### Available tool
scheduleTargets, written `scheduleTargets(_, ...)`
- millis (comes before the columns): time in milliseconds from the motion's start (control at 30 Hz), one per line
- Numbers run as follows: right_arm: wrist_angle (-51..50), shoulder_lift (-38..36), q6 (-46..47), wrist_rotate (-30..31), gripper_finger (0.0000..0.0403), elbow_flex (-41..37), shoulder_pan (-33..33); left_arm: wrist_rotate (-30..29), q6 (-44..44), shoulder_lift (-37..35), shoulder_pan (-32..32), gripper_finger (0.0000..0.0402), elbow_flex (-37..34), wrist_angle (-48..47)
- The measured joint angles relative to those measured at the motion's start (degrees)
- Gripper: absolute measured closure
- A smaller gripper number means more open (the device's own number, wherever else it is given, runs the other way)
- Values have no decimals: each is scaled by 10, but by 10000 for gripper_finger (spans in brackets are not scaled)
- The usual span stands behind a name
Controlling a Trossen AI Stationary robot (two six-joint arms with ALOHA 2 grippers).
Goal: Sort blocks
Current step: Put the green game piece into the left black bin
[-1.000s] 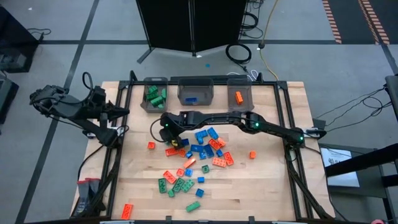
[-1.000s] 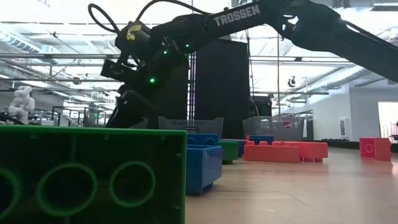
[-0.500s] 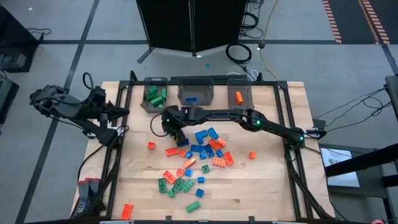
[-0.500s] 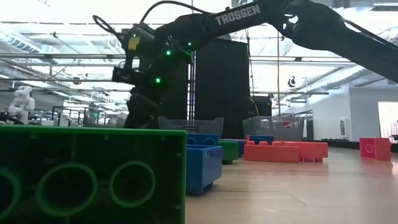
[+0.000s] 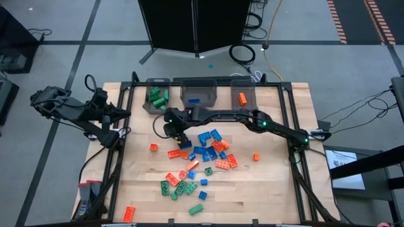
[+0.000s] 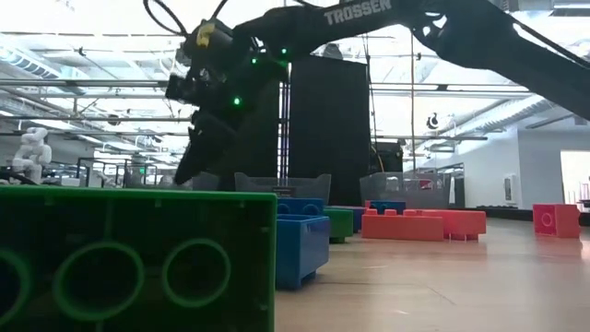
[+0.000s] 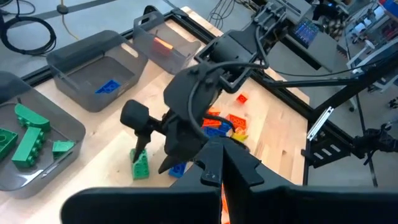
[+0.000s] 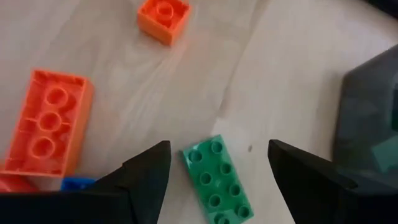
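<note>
Right tool point(image 8: 217, 165) spread, seemingly empty; left arm point(image 5: 76, 113) waits aside.

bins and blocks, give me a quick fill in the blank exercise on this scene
1. The left bin holds only ____ blocks.
2. The middle bin holds one ____ block.
3. The right gripper hangs with jaws open over a ____ block.
4. The left gripper waits at the table's ____ edge.

Missing words: green; blue; green; left

Table point(image 5: 271, 189): pale wood planks, matt, visible grain. Blocks point(image 5: 189, 183): moulded plastic, studded, faint sheen; green block point(image 8: 217, 180) beneath my pincer point(image 8: 217, 165) likewise. Bins point(image 5: 199, 94) at 12 o'clock: grey translucent plastic. My fingers point(image 8: 146, 168): dark, matt, probably plastic. Frame point(image 5: 129, 104) at 9 o'clock: black metal.
</note>
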Motion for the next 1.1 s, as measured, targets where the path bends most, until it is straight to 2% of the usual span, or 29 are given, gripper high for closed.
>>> scheduleTargets(400, -11, 44, 13, 6, 148, 1, -8, -3, -1, 4, 0, 402, 0, 2)
scheduleTargets(500, -28, 46, 34, 1, 185, 2, -9, -3, -1, 6, 0, 401, 0, 2)
scheduleTargets(667, -50, 53, 58, 0, 283, 4, -9, -3, -1, 7, 0, 402, 0, 2)
scheduleTargets(933, -23, 36, 173, 5, 282, -2, -6, -3, 0, 7, 0, 401, 0, 2)
scheduleTargets(1033, 44, 24, 223, 1, 282, -2, -12, -4, 0, 7, 0, 402, 0, 2)
scheduleTargets(1100, 106, 9, 266, -23, 282, -2, -21, -5, 1, 7, 0, 402, 0, 2)
